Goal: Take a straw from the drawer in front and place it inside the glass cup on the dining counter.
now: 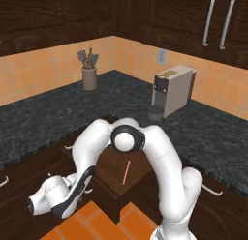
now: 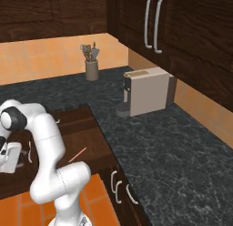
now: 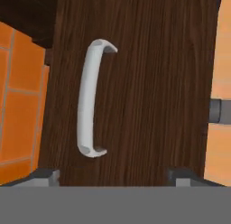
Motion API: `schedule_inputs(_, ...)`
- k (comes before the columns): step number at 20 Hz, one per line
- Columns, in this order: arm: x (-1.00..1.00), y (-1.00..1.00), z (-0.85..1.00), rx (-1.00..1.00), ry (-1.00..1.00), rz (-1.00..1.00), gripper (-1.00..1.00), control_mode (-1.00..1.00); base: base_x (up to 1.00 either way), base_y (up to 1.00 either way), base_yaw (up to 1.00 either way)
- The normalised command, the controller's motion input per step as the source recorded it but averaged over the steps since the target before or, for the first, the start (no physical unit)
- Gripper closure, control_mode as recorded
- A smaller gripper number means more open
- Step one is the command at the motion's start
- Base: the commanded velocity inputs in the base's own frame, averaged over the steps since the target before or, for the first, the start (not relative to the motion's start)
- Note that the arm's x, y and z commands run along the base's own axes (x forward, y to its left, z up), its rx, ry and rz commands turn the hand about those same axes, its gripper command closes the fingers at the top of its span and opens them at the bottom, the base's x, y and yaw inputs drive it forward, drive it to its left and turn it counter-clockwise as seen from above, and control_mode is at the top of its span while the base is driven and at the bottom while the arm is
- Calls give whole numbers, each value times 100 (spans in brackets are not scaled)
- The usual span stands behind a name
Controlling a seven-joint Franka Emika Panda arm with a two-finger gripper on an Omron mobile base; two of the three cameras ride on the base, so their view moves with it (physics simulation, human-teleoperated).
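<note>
The dark brown drawer [image 1: 114, 166] stands pulled out under the black worktop, and the thin red-pink straw [image 1: 126, 172] lies on its floor, also visible as the straw [image 2: 77, 154]. My gripper [image 1: 87, 186] hangs low in front of the drawer's front panel [image 3: 144, 92], facing it. In the hand view its fingertips [image 3: 45, 175] stand wide apart, so my gripper [image 3: 115, 175] is open and holds nothing. The curved silver handle [image 3: 88, 101] lies a little ahead of the tips, apart from them. The glass cup and the dining counter are out of view.
A beige coffee machine [image 1: 172, 89] and a utensil holder [image 1: 89, 72] stand on the black speckled worktop [image 1: 58, 113]. Tall cabinet doors with long handles [image 2: 154, 24] hang above. Orange floor tiles [image 1: 97, 219] lie below the drawer. Neighbouring cabinet handles [image 2: 119, 186] stick out at the right.
</note>
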Motion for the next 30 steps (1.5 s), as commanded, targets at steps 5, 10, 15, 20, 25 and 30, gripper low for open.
schedule_inputs(5, -94, 6, 96, 31, 7, 3, -100, -100, 0, 0, 0)
schedule_inputs(10, -14, -77, 100, 33, 2, -3, -100, -100, 0, 0, 0)
schedule_inputs(15, 47, -99, 100, 37, 21, -11, -100, -100, 0, 0, 0)
schedule_inputs(20, 67, -90, 67, 30, 29, -19, -100, -100, 0, 0, 0)
schedule_inputs(25, 64, -57, -8, 18, 27, -23, -100, -100, 0, 0, 0)
schedule_inputs(30, 64, -23, -40, 12, 16, -22, -100, -100, 0, 0, 0)
